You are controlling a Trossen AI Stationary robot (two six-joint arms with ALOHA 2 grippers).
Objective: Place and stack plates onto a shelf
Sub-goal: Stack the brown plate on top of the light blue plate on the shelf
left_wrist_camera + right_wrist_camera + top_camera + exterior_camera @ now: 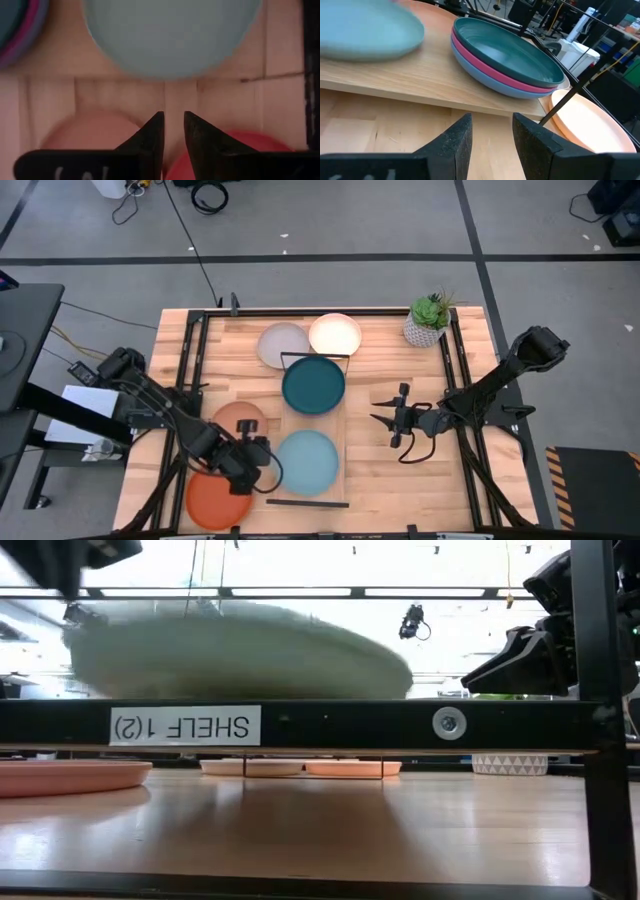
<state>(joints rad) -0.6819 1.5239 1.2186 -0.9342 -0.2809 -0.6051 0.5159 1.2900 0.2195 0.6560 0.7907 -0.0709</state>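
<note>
Left gripper [262, 463], fingers nearly together and empty, sits just at nine o'clock of the smooth light blue plate [306, 462] still settling onto the light-wood shelf [342, 442]. Matte orange plate [212, 497] and peach plate [237, 419] flank it. Right gripper [388, 420] waits at two o'clock, fingers apart.

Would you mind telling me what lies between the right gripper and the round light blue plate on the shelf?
Only bare wood: in the high view, the right gripper and the light blue plate are separated by the light-wood shelf board's edge and slatted tabletop.
</note>
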